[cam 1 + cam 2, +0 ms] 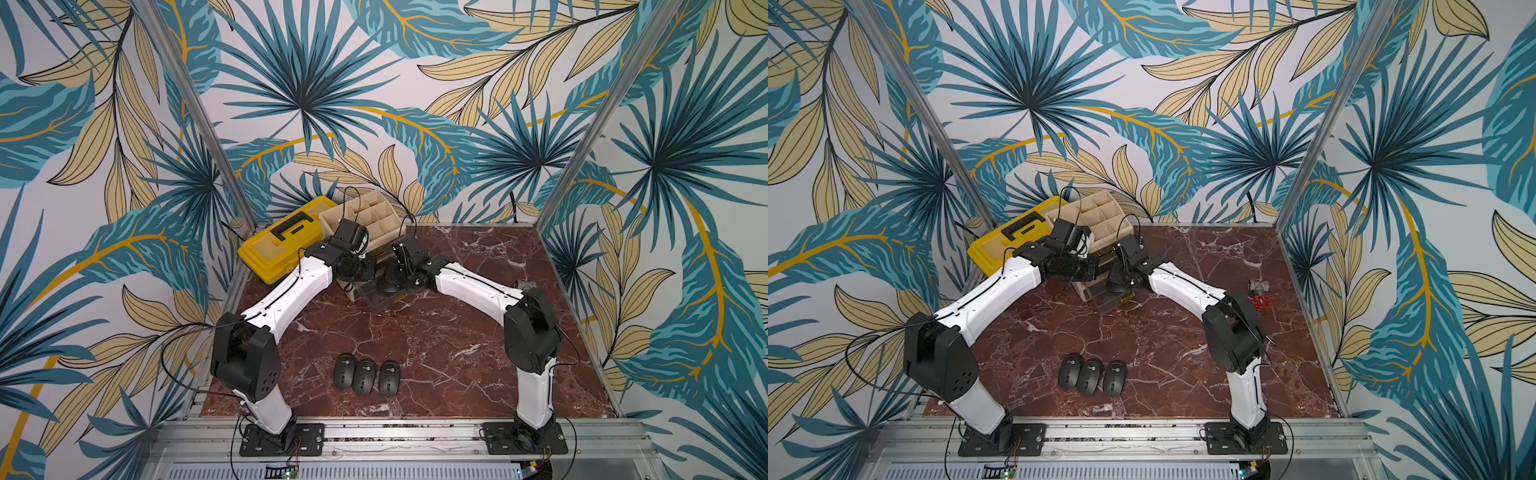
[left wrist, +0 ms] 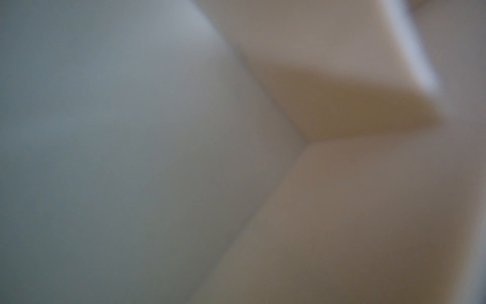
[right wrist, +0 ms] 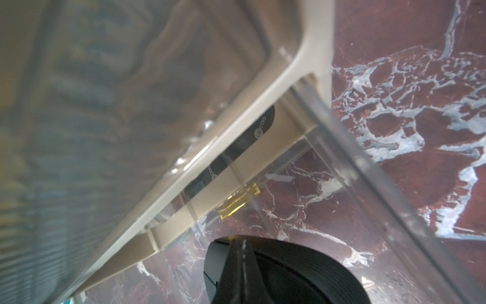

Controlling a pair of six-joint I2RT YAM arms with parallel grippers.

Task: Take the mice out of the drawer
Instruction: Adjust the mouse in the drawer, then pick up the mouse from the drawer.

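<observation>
Three dark grey mice [image 1: 365, 377] lie side by side on the marble table near its front edge. The clear drawer [image 1: 380, 301] stands pulled out of the beige drawer unit [image 1: 374, 216]. My right gripper [image 3: 243, 263] reaches down into the drawer, fingers shut together, with one mouse [image 3: 211, 265] right beside the fingertips. Two more mice [image 3: 263, 126] show at the drawer's back, under the unit's frame. My left arm's end [image 1: 351, 241] is against the top of the unit. Its fingers are hidden, and the left wrist view shows only blurred beige walls.
A yellow toolbox [image 1: 282, 241] lies to the left of the drawer unit. A red-handled valve [image 1: 1260, 301] and a grey fitting [image 1: 1258, 286] sit behind the right arm. Aluminium posts and patterned walls close in the table.
</observation>
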